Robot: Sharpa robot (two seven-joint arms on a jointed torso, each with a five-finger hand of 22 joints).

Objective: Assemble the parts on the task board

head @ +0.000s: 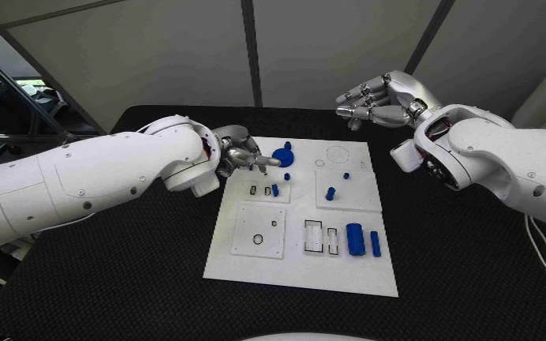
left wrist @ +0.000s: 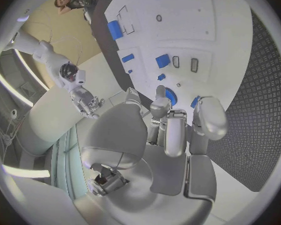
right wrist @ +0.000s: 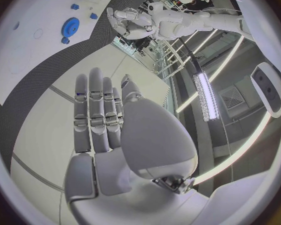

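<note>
left hand (head: 244, 156): fingers curled over board (head: 342, 274) far-left, hold unclear
gear (head: 283, 155): just right of fingertips
right hand (head: 378, 100): open, empty, far

A black table (head: 455, 278) with a finely textured surface stands before grey wall panels (head: 330, 33) divided by dark frame strips (head: 247, 33); in the right wrist view, a long bright light bar (right wrist: 205, 97) glows.

Bare task board (head: 301, 266) edge nearest the robot
</note>
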